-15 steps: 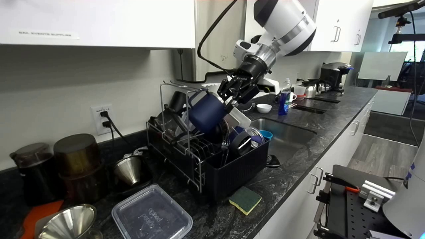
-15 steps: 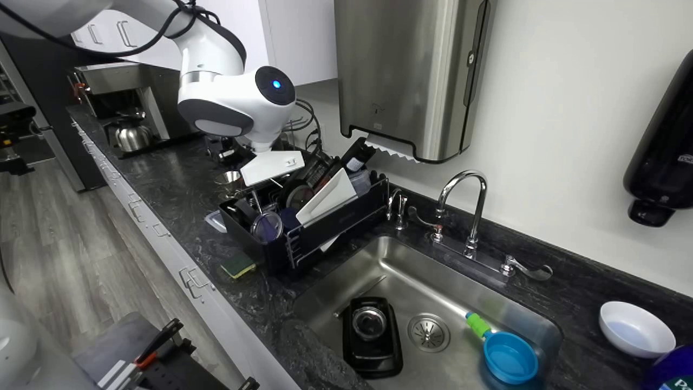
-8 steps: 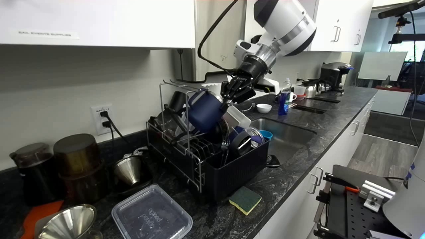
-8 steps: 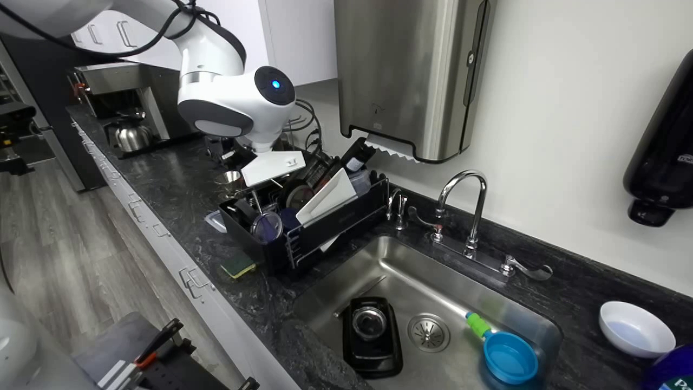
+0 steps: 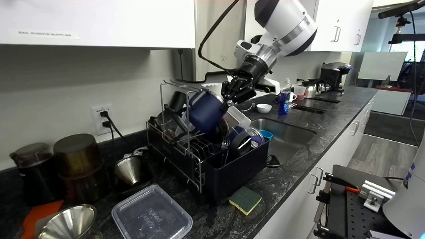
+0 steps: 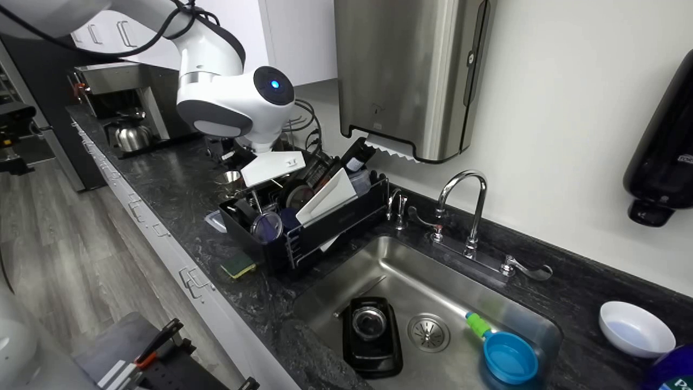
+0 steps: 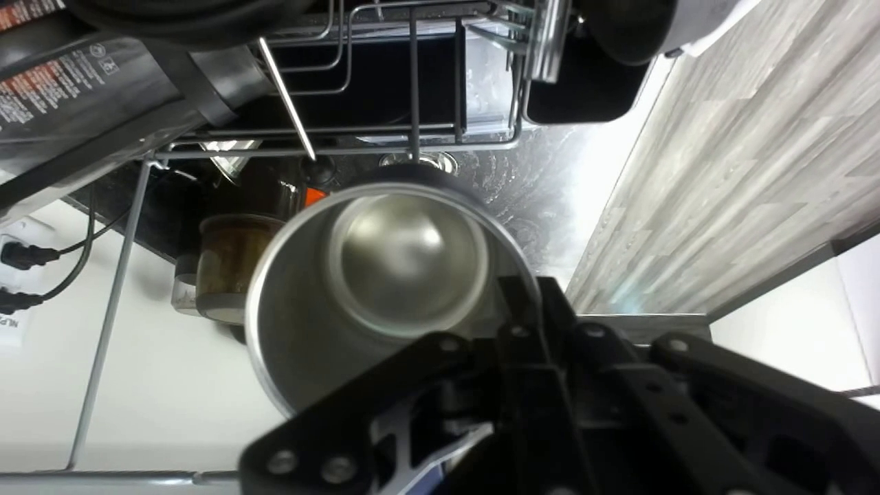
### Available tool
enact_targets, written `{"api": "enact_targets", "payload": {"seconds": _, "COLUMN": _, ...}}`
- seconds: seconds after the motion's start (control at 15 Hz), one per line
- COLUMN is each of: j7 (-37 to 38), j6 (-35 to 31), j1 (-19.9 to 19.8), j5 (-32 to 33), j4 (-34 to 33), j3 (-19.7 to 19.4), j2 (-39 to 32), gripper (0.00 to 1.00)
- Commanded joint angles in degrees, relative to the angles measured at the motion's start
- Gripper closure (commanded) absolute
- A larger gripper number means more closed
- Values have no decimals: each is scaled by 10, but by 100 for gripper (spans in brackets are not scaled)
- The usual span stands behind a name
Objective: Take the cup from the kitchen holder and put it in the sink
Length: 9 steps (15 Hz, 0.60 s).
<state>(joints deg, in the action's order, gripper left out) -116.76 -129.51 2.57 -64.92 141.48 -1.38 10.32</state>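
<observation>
The cup, a navy blue mug (image 5: 206,111) with a handle and steel inside, leans tilted on top of the dishes in the black dish rack (image 5: 235,169) in an exterior view. My gripper (image 5: 227,102) is shut on the mug's rim. In the wrist view the mug's mouth (image 7: 412,261) faces the camera, and the gripper (image 7: 540,295) has one finger inside and one outside the rim. The rack (image 6: 346,219) also shows in an exterior view, where the mug and fingers are hidden behind the arm. The steel sink (image 6: 411,287) lies beside the rack.
The sink holds a black tray (image 6: 390,346) and a blue scoop (image 6: 509,357). A faucet (image 6: 479,211) arches behind it. A paper towel dispenser (image 6: 403,76) hangs above. A white board (image 6: 327,197) sticks up from the rack. A sponge (image 5: 245,200) lies in front.
The gripper fingers, spread around the mug's rim one second ago, have closed on it. The mug tipped very slightly. The arm has hardly moved.
</observation>
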Motion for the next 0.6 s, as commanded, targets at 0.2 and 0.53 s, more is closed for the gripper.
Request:
{"api": "enact_targets", "payload": {"seconds": 0.2, "j7": -25, "j6": -2, "j1": -5, "j5": 18, "j4": 53, "j3": 5, "j2": 59, "gripper": 98}}
{"api": "enact_targets", "payload": {"seconds": 0.53, "j7": -35, "j6": -3, "j1": -3, "j5": 35, "j4": 90, "j3": 4, "j2": 100, "gripper": 98}}
